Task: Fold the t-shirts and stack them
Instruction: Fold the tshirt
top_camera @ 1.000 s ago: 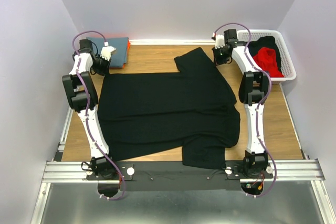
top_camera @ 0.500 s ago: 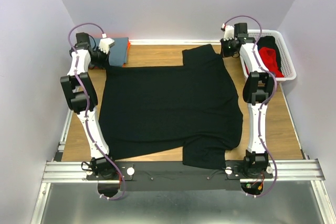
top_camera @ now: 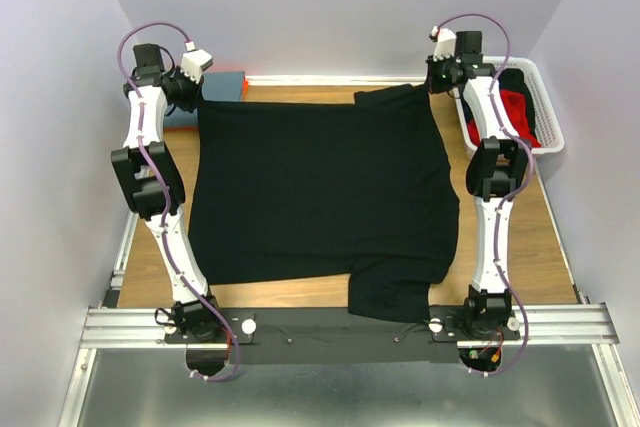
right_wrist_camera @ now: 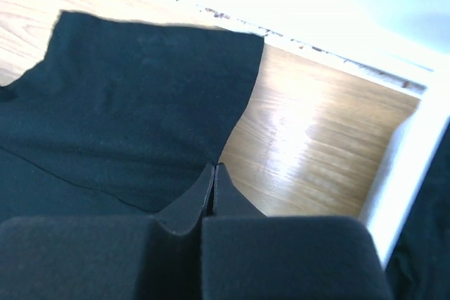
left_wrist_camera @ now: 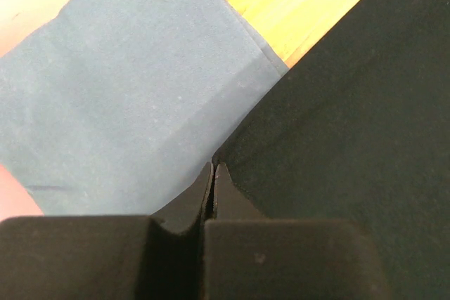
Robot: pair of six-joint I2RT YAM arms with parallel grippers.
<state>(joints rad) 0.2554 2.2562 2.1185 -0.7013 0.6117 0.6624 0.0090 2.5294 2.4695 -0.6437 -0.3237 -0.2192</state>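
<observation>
- Now both my tools have drawn the far edge of the black shirt (top_camera: 320, 197) toward 12 o'clock. A second ago that edge lay slack and skewed, with a sleeve jutting out at 1 o'clock.
- As a result the shirt lies spread nearly square over the middle of the table (top_camera: 520, 237), its far edge still stepped near my right tool. I judge it not yet flat enough to begin folding.
- My left tool (left_wrist_camera: 213, 173) is pinched tight on the far-left corner at 10 o'clock, above the folded blue shirt (left_wrist_camera: 126, 89).
- My right tool (right_wrist_camera: 214, 170) is clamped on the far-right sleeve edge at 1 o'clock, just beside the basket (top_camera: 548, 117) holding a red shirt (top_camera: 515, 107).
- Both arms reach far out from their bases, wrists lifted.
- One sleeve hangs over the table's near edge at 6 o'clock.
</observation>
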